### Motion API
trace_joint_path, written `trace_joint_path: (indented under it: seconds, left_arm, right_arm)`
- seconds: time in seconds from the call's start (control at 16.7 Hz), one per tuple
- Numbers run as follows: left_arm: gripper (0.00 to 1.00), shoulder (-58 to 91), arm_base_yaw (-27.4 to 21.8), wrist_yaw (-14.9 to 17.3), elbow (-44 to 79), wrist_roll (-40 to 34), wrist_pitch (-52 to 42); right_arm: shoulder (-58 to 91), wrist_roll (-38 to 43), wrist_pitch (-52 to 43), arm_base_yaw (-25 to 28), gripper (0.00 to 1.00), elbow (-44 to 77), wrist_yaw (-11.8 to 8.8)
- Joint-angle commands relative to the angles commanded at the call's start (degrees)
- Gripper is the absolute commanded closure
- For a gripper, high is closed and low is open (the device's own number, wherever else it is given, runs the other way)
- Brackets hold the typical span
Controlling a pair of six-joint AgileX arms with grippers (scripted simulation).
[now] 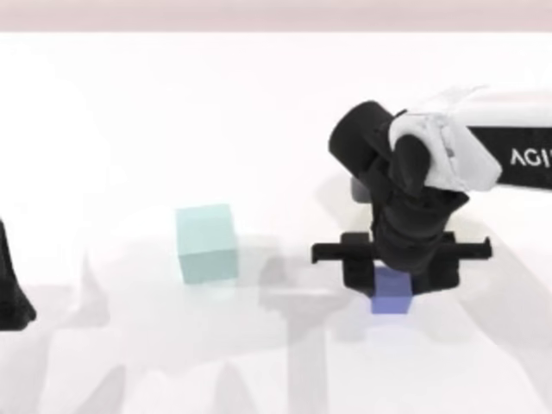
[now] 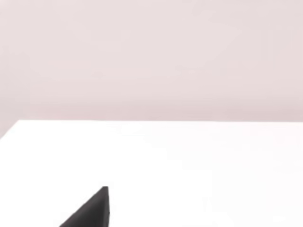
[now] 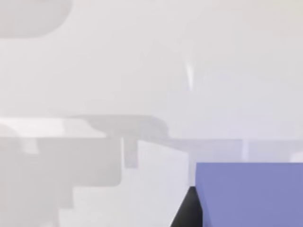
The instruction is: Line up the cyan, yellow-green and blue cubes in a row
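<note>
right tool [image 1: 392,274] over the blue cube [image 1: 392,293], toward the bench's [image 1: 172,112] front edge, right of centre. arm reaching in from the right edge, wrist pointed down, black crossbar of the tool straddling the cube. blue cube partly hidden under the tool in top view; fills the near corner of the right wrist view [image 3: 250,195] with one dark finger [image 3: 187,210] right beside its face. likely clamped on the cube or about to be, but cannot tell if fingers are pressed together on it or apart, and cannot tell if cube is resting on the bench or lifted slightly.

cyan cube [image 1: 207,243] sitting alone on the bench, left of centre, well apart from the blue one, roughly same depth from the front edge. probably serving as the anchor for the row, so blue cube held at about that line makes sense.

yellow-green cube partly visible behind the right tool in top view; mostly hidden under the right arm.

left tool [image 1: 13,289] parked at the bench's left edge, only a dark sliver showing [image 2: 90,210]; finger state cannot tell.

writing: white letters "agi" on the right arm's dark housing [image 1: 522,159], cut off at frame edge. no other labels.
</note>
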Motion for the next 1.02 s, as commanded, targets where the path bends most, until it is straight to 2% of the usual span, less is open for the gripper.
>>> trace_joint_path:
  seconds: [0.36,1.02]
  left_arm:
    - [0.00,0.0,0.0,0.0,0.0,0.0,0.0]
    - [0.00,0.0,0.0,0.0,0.0,0.0,0.0]
  right_arm:
    - [0.0,0.0,0.0,0.0,0.02,0.0,0.0]
    - [-0.3,0.1,-1.0,0.0,0.00,0.9,0.0]
